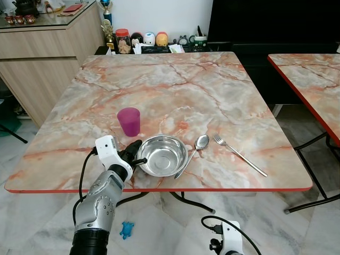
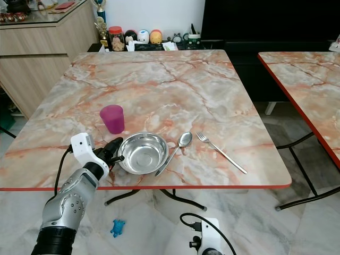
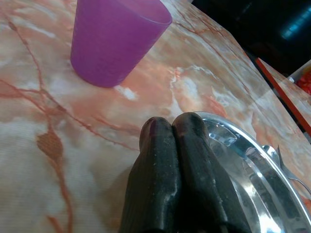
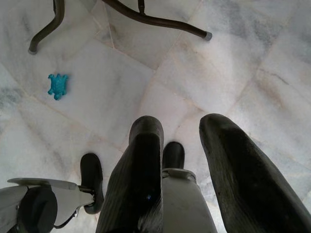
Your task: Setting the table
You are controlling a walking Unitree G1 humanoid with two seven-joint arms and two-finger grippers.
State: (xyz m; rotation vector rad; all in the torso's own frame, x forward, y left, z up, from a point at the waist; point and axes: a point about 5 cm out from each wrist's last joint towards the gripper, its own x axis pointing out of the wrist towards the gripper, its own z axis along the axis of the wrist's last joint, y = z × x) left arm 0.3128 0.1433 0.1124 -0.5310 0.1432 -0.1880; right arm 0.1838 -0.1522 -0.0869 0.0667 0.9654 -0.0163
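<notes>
We see the left hand (image 1: 137, 154) clenched, fingers pressed together, empty, tips touching the left rim of the steel bowl (image 1: 162, 154) near the surface's (image 1: 175, 90) front edge. Purple cup (image 1: 129, 121) stands upright just behind the hand. Spoon (image 1: 192, 153) leans on the bowl's right rim, long axis diagonal, bowl end pointing far-right. Fork (image 1: 239, 154) lies right of it, tines far-left, handle toward front-right. Far half of the surface is open. Right hand (image 4: 182, 170) hangs over the floor, fingers parted, released.
</notes>
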